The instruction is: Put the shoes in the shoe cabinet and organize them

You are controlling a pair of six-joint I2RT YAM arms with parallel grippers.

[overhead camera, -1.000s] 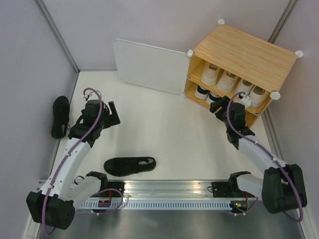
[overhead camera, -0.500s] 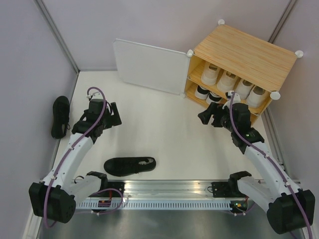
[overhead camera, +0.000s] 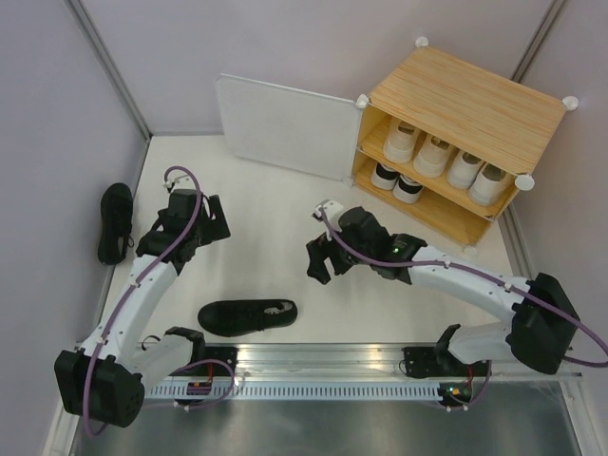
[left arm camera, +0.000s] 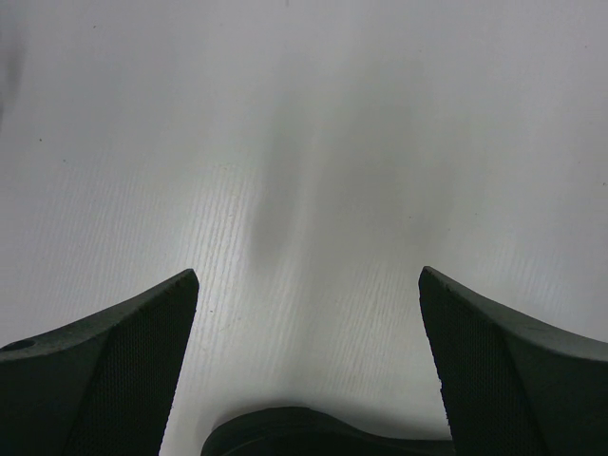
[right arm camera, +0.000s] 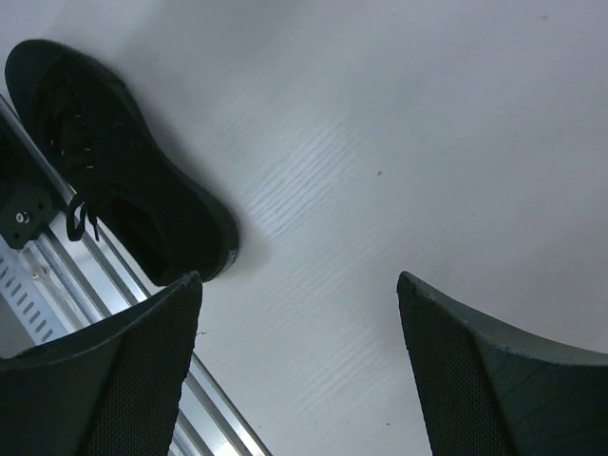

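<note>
The shoe cabinet (overhead camera: pixel 465 100) stands at the back right, its white door (overhead camera: pixel 283 126) swung open to the left. Several white shoes (overhead camera: pixel 439 157) sit on its upper shelf and two more with black trim (overhead camera: pixel 397 180) on the lower one. One black shoe (overhead camera: pixel 247 314) lies near the front rail; it also shows in the right wrist view (right arm camera: pixel 119 161). The other black shoe (overhead camera: pixel 115 221) lies at the far left. My right gripper (overhead camera: pixel 320 259) is open and empty over the table's middle, right of the front black shoe. My left gripper (overhead camera: pixel 215 218) is open and empty over bare table.
A metal rail (overhead camera: pixel 323 366) runs along the near edge; it shows in the right wrist view (right arm camera: pixel 85 285) beside the black shoe. Grey walls close in the left, back and right sides. A dark rounded part (left arm camera: pixel 313 432) shows low between the left fingers.
My right arm has swung away from the cabinet front, leftward and nearer, to the table's middle, with open jaws. The left arm has barely moved.
</note>
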